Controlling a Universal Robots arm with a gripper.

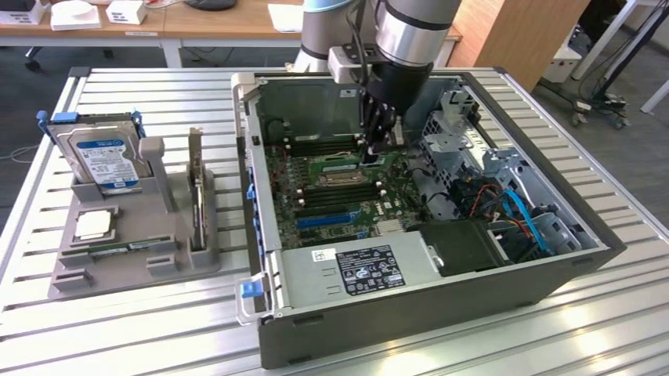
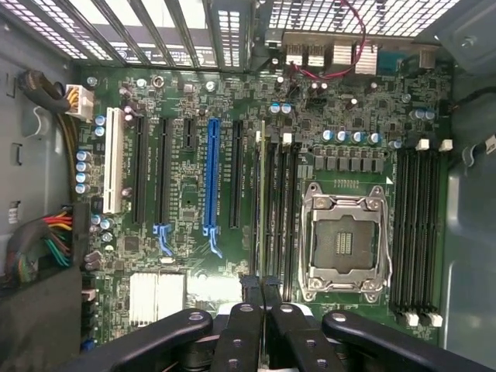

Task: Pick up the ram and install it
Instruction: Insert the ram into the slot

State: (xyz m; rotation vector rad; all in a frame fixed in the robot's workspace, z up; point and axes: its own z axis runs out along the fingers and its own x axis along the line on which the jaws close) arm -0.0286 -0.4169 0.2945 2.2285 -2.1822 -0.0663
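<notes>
My pincer (image 2: 260,288), pressed together, hangs at one end of the ram (image 2: 261,201), which stands edge-on beside the CPU socket (image 2: 345,240); I reckon it light, stiff and brittle, best held by its long edges.

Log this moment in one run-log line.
claw: shut | position: inside computer case, over motherboard | ram: on edge beside CPU socket, one end at claw | gripped: cannot tell

Matt black pincer (image 2: 262,285), glossy green motherboard (image 2: 194,256), shiny metal socket frame (image 2: 310,240), matt grey metal case (image 1: 418,329), ribbed metal table (image 1: 125,333).
</notes>
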